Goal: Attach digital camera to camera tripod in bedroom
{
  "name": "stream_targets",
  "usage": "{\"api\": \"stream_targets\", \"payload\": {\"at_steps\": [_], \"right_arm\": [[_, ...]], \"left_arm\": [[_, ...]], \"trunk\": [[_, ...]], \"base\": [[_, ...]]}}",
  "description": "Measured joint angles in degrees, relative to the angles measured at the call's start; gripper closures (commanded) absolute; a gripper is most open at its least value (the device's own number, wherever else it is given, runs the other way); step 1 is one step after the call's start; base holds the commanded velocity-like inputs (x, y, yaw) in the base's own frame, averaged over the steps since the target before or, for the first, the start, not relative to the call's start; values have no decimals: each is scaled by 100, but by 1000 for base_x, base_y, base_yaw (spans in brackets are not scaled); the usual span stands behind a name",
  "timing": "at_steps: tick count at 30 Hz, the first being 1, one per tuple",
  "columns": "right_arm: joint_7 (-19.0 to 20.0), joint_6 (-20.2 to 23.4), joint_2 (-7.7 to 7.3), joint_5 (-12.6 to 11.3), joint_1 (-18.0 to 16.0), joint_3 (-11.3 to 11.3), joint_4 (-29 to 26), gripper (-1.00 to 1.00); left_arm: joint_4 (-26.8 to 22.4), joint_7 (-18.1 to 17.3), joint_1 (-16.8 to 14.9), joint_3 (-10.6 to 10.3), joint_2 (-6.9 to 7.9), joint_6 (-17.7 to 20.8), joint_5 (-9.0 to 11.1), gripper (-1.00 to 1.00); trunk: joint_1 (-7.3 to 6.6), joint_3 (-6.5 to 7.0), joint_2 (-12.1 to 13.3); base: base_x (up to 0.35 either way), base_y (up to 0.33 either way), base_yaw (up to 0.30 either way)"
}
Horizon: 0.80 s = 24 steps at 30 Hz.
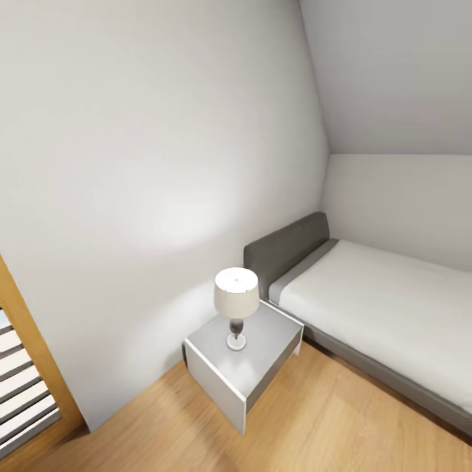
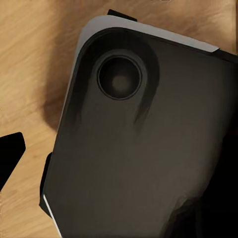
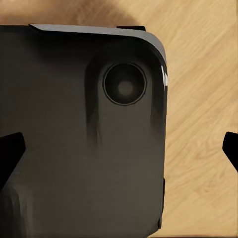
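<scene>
Wood floor (image 1: 314, 419), white walls, sloped ceiling: bedroom. Head cam: grey nightstand (image 1: 259, 367) w/ white-shade lamp (image 1: 236, 301), touching low grey/white bed (image 1: 387, 308); slatted wooden door (image 1: 23, 387) at left edge. Digital camera + tripod: can't tell where. L gripper (image 2: 10, 156) & R gripper (image 3: 119, 148): dark fingertips at frame edges, spread wide, nothing held, robot's dark base (image 3: 74, 148) below each.

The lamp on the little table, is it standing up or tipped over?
Standing up. The lamp sits upright on the bedside table, base down, shade on top.
</scene>
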Motion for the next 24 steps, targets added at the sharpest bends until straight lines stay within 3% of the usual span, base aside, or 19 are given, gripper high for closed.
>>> {"api": "stream_targets", "payload": {"at_steps": [17, 24], "right_arm": [[6, 2, 18, 14, 0, 3, 0, -100], [1, 2, 26, 44, 0, 21, 0, -100]], "left_arm": [[13, 1, 0, -16, 0, -33, 56, -100], [78, 1, 0, -16, -6, -442, 74, -100]], "trunk": [[0, 0, 0], [0, 0, 0]], "base": [[0, 0, -289], [0, 0, -289]]}}
